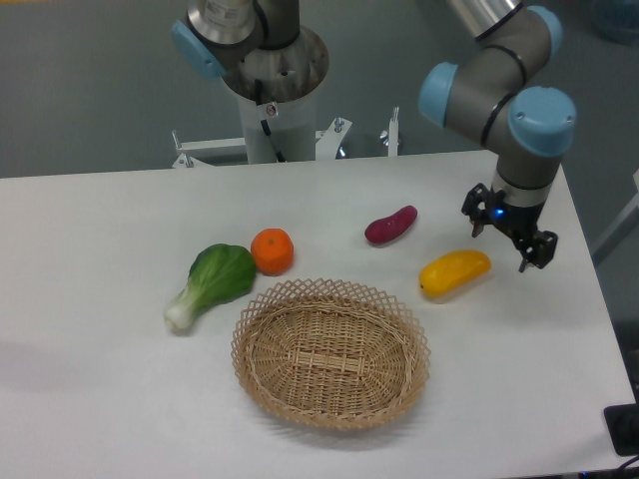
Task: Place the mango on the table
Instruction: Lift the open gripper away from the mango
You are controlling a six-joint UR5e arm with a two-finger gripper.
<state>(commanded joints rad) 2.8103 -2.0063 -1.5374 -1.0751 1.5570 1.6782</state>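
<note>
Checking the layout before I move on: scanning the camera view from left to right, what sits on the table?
bok choy → orange → purple sweet potato → mango → gripper, open just right of the mango. The wicker basket spans the middle in front, so it has no clear place in the order.

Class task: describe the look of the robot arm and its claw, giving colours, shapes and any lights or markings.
The arm is made of grey metallic tubes with rounded joints capped in light blue. Its claw is small and black, with two short fingers and a tiny blue light on the wrist. A dark cable is visible near the arm's base.
</note>
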